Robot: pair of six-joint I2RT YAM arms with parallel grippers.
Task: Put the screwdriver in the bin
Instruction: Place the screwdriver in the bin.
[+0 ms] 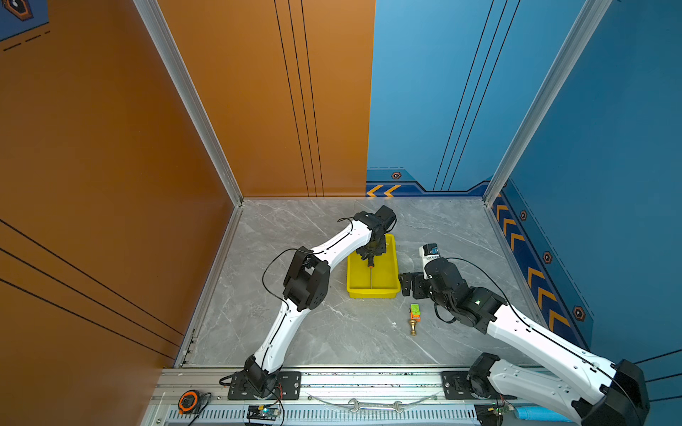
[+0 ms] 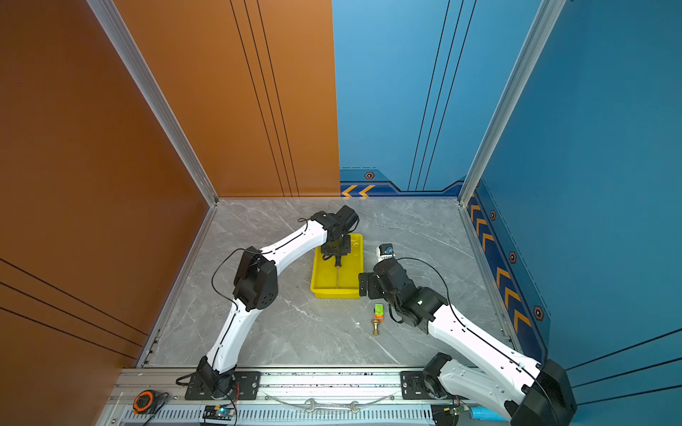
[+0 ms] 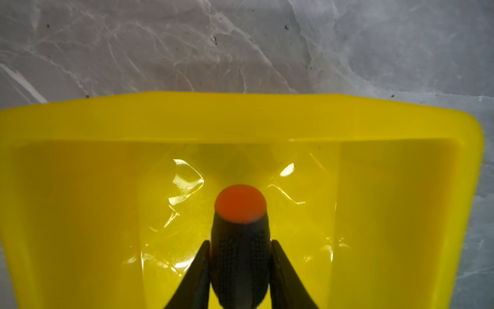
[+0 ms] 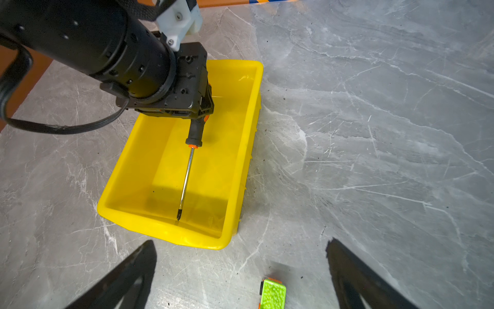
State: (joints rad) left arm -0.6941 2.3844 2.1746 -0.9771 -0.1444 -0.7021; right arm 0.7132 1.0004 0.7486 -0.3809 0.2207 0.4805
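The yellow bin [image 1: 372,294] [image 2: 334,294] stands mid-table. My left gripper [image 1: 371,254] [image 2: 336,254] hangs over its far half, shut on the screwdriver's black handle [image 3: 240,248], whose orange end cap faces the left wrist camera. In the right wrist view the screwdriver [image 4: 194,133] slants down inside the bin [image 4: 160,230], its metal shaft pointing to the near wall and its tip at or just above the floor. The left gripper [image 3: 239,242] has both fingers pressed against the handle. My right gripper [image 1: 406,284] [image 4: 240,242] is open beside the bin's right near corner, holding nothing.
A short orange-green-brass object [image 1: 414,317] [image 4: 272,293] lies on the table near the right gripper. A white camera mount sits on the right wrist. A silver wrench [image 1: 374,405] and a tape measure [image 1: 188,401] lie on the front rail. Walls close three sides.
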